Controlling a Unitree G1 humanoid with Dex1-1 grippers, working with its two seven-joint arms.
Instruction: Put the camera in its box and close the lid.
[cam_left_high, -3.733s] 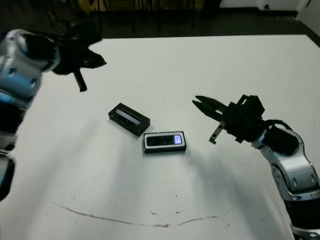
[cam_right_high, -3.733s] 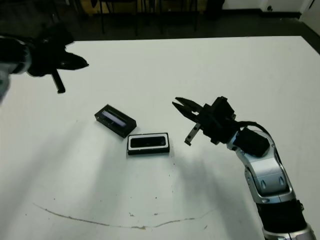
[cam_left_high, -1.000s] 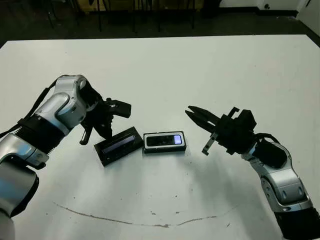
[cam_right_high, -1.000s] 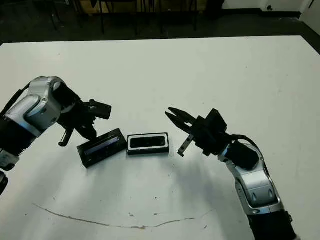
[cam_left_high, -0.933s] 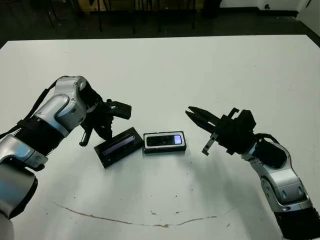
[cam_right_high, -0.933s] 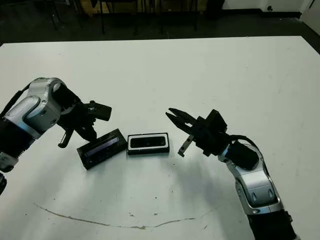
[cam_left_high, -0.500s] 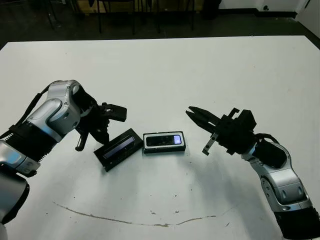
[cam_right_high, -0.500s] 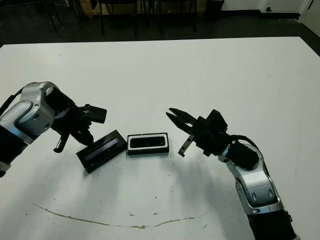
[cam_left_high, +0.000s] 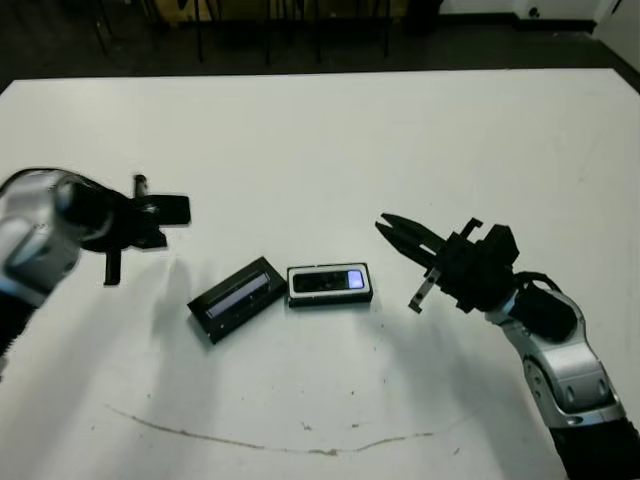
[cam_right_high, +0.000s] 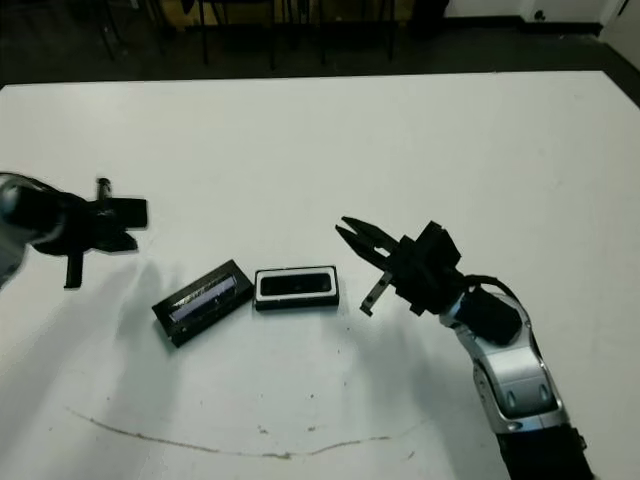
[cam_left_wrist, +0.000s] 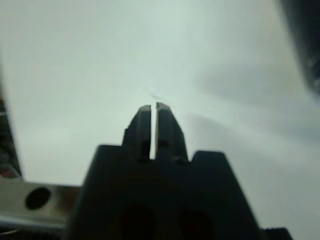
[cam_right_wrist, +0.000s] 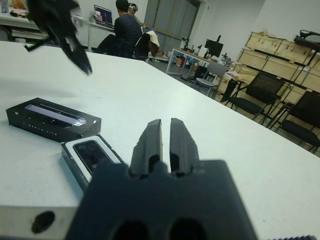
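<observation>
The camera (cam_left_high: 328, 281) already lies inside the box (cam_left_high: 330, 298), so the lid (cam_left_high: 237, 298) is the piece that matters next. It rests on the table (cam_left_high: 400, 130) just beside the box's left end, its long axis angled a little against the box's. The left gripper (cam_left_high: 150, 215), fingers pressed together and empty, hangs up and to the left of the lid, nearer to it. The right gripper (cam_left_high: 400, 232), also pressed together with nothing between its 2 fingers, hovers right of the box.
</observation>
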